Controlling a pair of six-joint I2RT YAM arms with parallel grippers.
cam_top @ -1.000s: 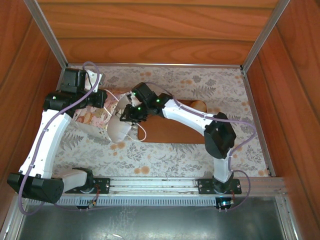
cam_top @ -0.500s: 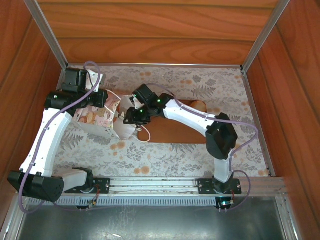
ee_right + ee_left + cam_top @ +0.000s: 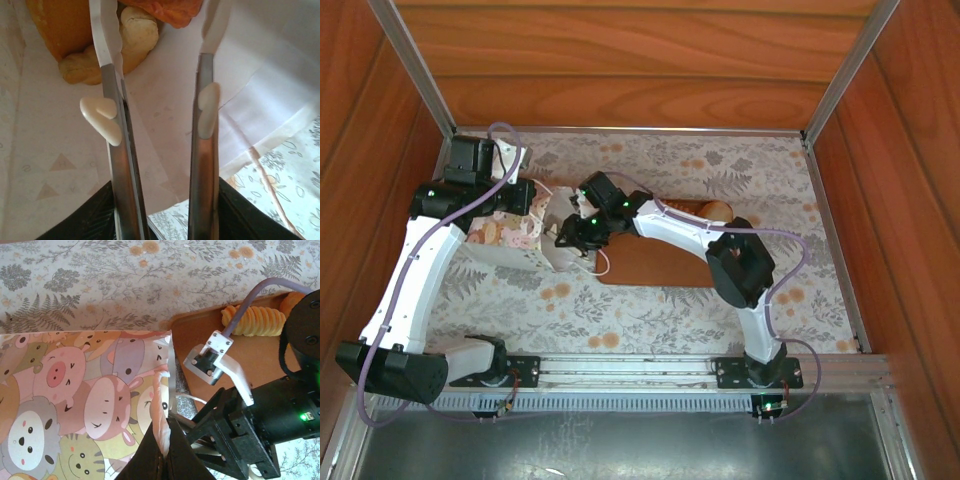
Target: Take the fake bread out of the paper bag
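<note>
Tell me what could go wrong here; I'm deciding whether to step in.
The right arm's open jaws are inside the paper bag, with the fake bread bunched just ahead: closing might pinch two pieces or the paper wall. The left jaws grip only the bag's rim; a tug could slip or tear it.

The paper bag (image 3: 75, 400) lies sideways, fake bread (image 3: 140, 30) deep inside.
</note>
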